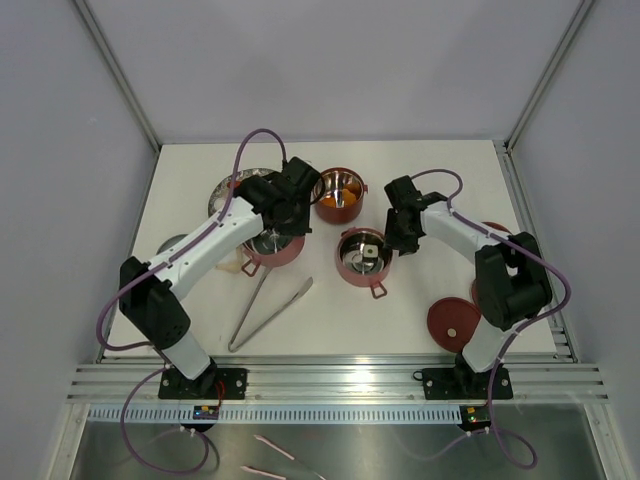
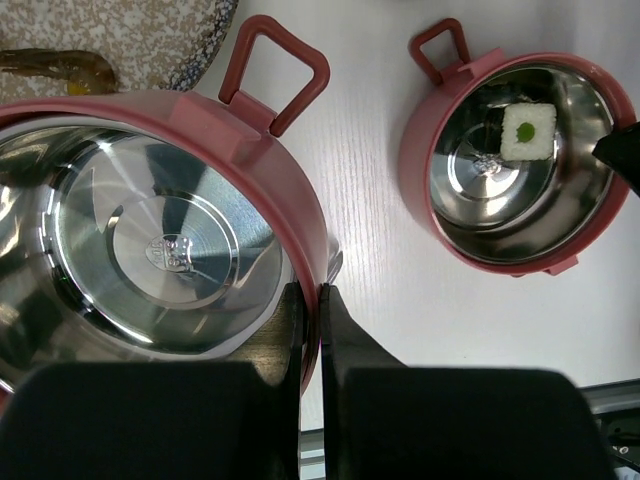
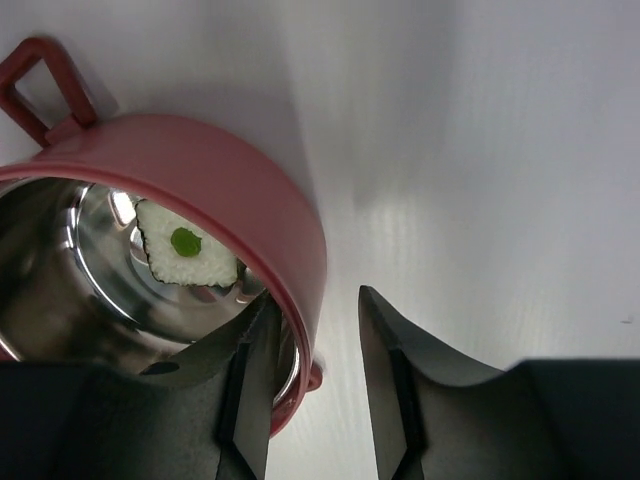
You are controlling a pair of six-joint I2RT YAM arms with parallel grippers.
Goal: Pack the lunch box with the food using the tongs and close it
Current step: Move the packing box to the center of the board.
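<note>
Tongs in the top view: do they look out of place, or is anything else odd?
Yes. The tongs lie loose on the table, held by neither arm, although the food should be moved with them. The left jaws are shut on the left tier at its rim, and the right jaws straddle the middle tier at its rim.

Three tiers (image 1: 282,258) (image 1: 329,212) (image 1: 346,269), three lids (image 1: 452,322) (image 1: 497,229) (two partly hidden), one pair tongs (image 1: 262,315), one speckled plate (image 1: 225,188).
</note>
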